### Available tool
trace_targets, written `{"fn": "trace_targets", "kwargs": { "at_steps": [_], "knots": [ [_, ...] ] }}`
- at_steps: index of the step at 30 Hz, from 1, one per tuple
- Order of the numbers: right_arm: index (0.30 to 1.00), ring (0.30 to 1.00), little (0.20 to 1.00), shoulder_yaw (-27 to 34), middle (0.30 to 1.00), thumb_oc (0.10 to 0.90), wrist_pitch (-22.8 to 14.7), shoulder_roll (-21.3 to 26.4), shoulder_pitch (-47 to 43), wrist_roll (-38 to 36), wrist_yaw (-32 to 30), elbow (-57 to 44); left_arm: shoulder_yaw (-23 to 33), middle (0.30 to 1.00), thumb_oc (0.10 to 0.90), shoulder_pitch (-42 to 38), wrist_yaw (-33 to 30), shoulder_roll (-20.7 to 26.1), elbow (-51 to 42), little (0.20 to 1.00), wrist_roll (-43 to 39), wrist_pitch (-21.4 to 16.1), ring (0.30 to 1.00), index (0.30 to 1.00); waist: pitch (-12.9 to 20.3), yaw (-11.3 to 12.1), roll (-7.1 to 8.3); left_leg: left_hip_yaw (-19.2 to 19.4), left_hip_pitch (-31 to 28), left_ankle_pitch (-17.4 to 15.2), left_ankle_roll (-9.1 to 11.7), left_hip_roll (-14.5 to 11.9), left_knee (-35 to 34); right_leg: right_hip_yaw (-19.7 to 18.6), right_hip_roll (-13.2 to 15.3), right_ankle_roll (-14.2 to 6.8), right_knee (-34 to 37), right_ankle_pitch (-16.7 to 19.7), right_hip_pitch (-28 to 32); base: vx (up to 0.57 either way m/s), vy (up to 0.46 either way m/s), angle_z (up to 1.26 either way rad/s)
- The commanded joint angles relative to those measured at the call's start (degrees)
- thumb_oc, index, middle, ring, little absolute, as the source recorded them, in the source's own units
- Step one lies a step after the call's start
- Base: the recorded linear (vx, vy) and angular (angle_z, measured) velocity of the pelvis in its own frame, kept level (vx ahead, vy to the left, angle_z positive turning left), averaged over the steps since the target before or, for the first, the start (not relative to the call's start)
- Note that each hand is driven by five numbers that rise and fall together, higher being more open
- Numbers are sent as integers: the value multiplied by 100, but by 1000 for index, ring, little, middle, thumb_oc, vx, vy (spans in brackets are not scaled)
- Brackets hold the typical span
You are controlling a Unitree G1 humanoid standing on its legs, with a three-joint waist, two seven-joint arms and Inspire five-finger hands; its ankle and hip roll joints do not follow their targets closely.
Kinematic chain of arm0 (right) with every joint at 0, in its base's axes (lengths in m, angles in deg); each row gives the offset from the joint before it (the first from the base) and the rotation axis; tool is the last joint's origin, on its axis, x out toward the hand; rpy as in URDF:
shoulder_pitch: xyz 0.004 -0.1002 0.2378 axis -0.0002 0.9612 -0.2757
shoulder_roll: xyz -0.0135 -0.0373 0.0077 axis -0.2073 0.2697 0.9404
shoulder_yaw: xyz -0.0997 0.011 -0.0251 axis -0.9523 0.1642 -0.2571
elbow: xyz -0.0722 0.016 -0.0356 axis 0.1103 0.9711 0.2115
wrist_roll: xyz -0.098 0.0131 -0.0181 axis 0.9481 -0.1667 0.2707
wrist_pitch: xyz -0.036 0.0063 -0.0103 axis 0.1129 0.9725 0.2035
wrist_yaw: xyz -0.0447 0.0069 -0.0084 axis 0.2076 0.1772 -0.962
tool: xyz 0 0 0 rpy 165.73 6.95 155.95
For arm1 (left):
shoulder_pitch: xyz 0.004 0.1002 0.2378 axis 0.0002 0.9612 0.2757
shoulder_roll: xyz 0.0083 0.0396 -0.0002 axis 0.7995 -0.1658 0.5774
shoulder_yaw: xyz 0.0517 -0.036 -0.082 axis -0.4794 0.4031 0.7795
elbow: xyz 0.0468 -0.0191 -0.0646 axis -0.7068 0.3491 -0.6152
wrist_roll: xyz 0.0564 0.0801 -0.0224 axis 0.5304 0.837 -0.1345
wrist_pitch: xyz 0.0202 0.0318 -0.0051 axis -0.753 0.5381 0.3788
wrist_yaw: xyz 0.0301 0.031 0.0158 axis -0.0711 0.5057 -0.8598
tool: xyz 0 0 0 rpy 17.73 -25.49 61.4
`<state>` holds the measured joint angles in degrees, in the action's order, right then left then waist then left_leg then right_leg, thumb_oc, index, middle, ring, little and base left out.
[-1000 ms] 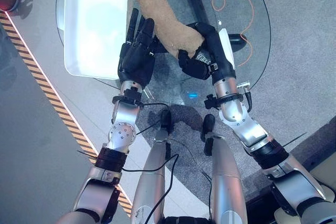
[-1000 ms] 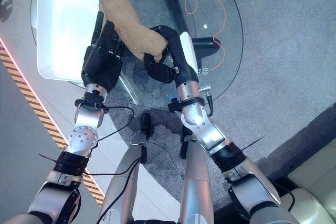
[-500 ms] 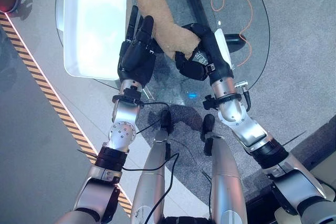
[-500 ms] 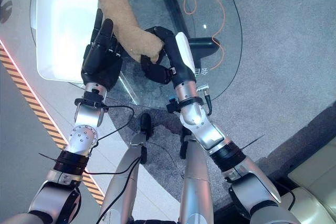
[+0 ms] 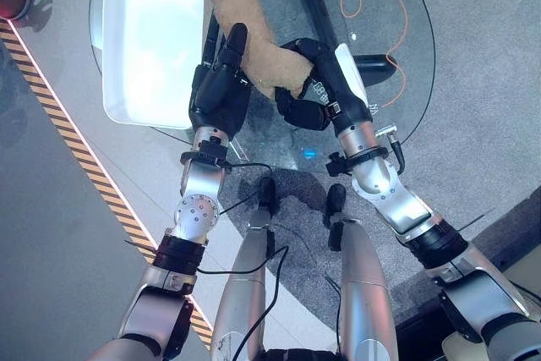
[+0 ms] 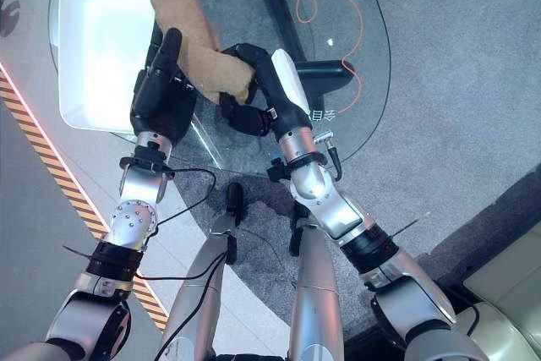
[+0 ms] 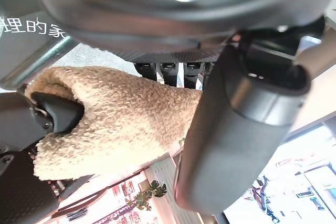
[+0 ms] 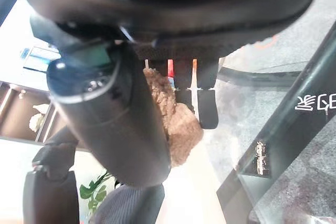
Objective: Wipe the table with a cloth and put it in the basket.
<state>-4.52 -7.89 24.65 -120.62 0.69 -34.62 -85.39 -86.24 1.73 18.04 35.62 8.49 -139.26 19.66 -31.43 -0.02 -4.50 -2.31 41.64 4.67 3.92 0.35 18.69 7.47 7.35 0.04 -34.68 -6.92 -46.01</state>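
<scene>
The round glass bench (image 5: 385, 82) carries a white basket (image 5: 152, 40) at its left side. Just right of the basket lies the tan fleecy cloth (image 5: 249, 27), a long roll whose axis runs from far-left, beside the basket's far corner, to near-right. The right hand (image 5: 314, 82) has its fingers curled round the cloth's near-right end. The left hand (image 5: 220, 82), fingers straight, rests against the cloth's left flank, between cloth and basket. The far end points toward the basket, so the drop looks like a short carry leftward.
</scene>
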Motion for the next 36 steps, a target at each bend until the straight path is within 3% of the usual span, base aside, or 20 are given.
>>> {"fn": "trace_targets", "kwargs": {
  "at_steps": [1, 6, 7, 8, 9, 10, 12, 29, 31, 32, 33, 34, 36],
  "knots": [
    [300, 300, 200, -201, 300, 100, -733, -342, -1165, 481, 179, -1462, -56, 900, 800, -898, 194, 113, -651, 900, 274, -253, 900, 900, 164, 99, 101, 496, -242, -605, -258, 376, 283, 125, -344, -125, 748, 46, 452, 0, 0, 0],
    [300, 300, 200, -235, 300, 100, -666, -313, -1212, 545, 191, -1495, -58, 900, 800, -903, 127, 100, -657, 900, 375, -324, 900, 900, 164, 109, 106, 495, -234, -600, -258, 376, 276, 137, -346, -128, 749, 44, 444, 0, 0, 0],
    [300, 300, 200, -242, 300, 100, -662, -302, -1217, 536, 188, -1503, -58, 785, 665, -903, 104, 102, -668, 765, 384, -363, 785, 785, 164, 109, 108, 497, -231, -602, -256, 373, 280, 138, -345, -129, 745, 42, 441, 0, 0, 0],
    [300, 300, 200, -243, 300, 100, -663, -292, -1218, 526, 187, -1511, -54, 582, 429, -892, 101, 105, -679, 529, 390, -383, 582, 582, 164, 111, 109, 495, -230, -605, -256, 372, 285, 138, -347, -130, 737, 39, 438, 0, 0, 0],
    [300, 300, 200, -235, 300, 100, -672, -288, -1213, 525, 188, -1514, -41, 498, 331, -881, 133, 108, -685, 431, 388, -412, 498, 498, 164, 116, 110, 491, -229, -606, -256, 376, 286, 140, -349, -130, 734, 36, 437, 0, 0, 0],
    [300, 300, 200, -228, 300, 100, -675, -294, -1209, 527, 197, -1511, -32, 333, 138, -880, 134, 104, -690, 238, 405, -437, 333, 333, 164, 116, 111, 487, -232, -609, -256, 380, 286, 141, -350, -130, 734, 35, 440, 0, 0, 0],
    [300, 300, 200, -228, 300, 100, -674, -304, -1221, 520, 193, -1494, -36, 300, 100, -894, 142, 92, -696, 200, 465, -488, 300, 300, 164, 119, 116, 480, -225, -614, -255, 384, 300, 146, -348, -132, 724, 35, 430, 0, 0, 0],
    [300, 300, 200, -197, 300, 100, -651, -365, -1177, 552, 198, -1493, -19, 300, 100, -879, 102, 63, -797, 200, 702, -635, 300, 300, 164, 127, 116, 480, -233, -618, -248, 397, 295, 156, -346, -134, 713, 24, 431, 0, 0, 0],
    [578, 578, 524, -181, 578, 424, -678, -366, -1164, 534, 195, -1471, -3, 300, 100, -869, 123, 52, -805, 200, 708, -661, 300, 300, 164, 128, 112, 480, -232, -614, -249, 397, 285, 159, -347, -134, 712, 24, 424, 0, 0, 0],
    [599, 599, 549, -177, 599, 449, -676, -370, -1163, 523, 199, -1465, 7, 300, 100, -866, 127, 48, -805, 200, 708, -663, 300, 300, 164, 130, 110, 481, -231, -616, -251, 398, 286, 160, -346, -134, 706, 21, 421, 0, 0, 0],
    [867, 867, 862, -170, 867, 762, -674, -374, -1161, 504, 183, -1462, 16, 300, 100, -867, 115, 47, -815, 200, 705, -672, 300, 300, 164, 130, 108, 480, -231, -615, -252, 401, 286, 160, -348, -133, 701, 19, 418, 0, 0, 0],
    [900, 900, 900, -166, 900, 800, -676, -378, -1156, 494, 190, -1459, 21, 300, 100, -868, 103, 50, -825, 200, 700, -679, 300, 300, 164, 129, 107, 479, -230, -614, -251, 403, 287, 158, -351, -132, 699, 20, 415, 0, 0, 0],
    [900, 900, 900, -162, 900, 800, -658, -404, -1131, 520, 206, -1468, 38, 300, 100, -851, 104, 56, -838, 200, 688, -703, 300, 300, 164, 130, 106, 481, -221, -611, -249, 398, 284, 156, -350, -136, 698, 22, 404, 0, 0, 0]
  ]
}}
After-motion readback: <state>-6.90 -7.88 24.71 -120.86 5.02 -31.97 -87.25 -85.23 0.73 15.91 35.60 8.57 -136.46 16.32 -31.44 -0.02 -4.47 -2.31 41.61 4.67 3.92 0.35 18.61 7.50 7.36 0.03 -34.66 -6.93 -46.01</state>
